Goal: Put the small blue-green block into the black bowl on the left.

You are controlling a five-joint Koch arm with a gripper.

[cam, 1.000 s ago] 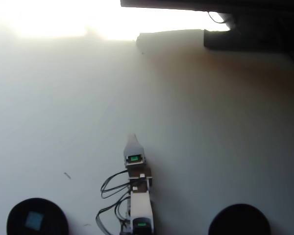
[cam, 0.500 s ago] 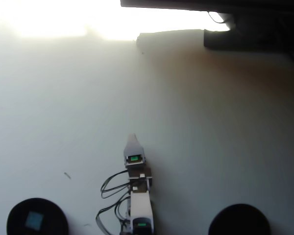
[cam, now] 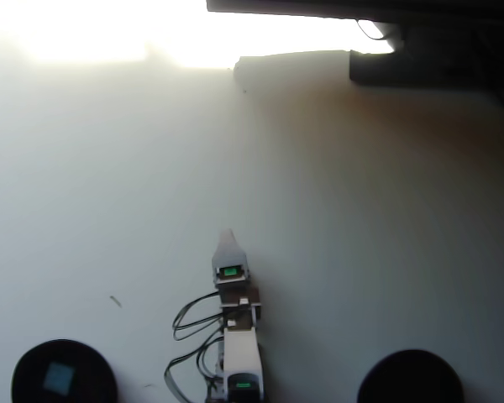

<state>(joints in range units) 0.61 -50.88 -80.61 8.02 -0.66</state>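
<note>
Nothing is seen to have moved since the earlier frames: arm, block and both bowls are placed as before.

Taking the arm (cam: pixel 238 353) as the landmark, at the bottom edge of the overhead view to its left a round, matte black bowl (cam: pixel 34 369) is seen, partly cut off by the frame. Inside it, near the middle, the small blue-green block (cam: pixel 58 379) is lying, a pale teal square with soft-looking edges. To the right of the arm, at about the same distance, a second black bowl (cam: pixel 412 378) of the same round, plain shape is found, and nothing can be made out in it.

The arm itself is built of white plastic segments with loops of dark cable (cam: pixel 189 323) hanging on its left side. Two small green patches are shown on its housings; any writing there is too small to be read. The gripper (cam: pixel 227 236) is pointed away from the base and ends in a single pale, tapered tip; whether the fingers are apart or together cannot be told, and nothing is seen held.

Beyond the gripper, the smooth white table (cam: pixel 361 218) is washed out by glare at the far left. At the far right, dark objects (cam: pixel 428 50) are shown, too shadowed to be identified.
</note>
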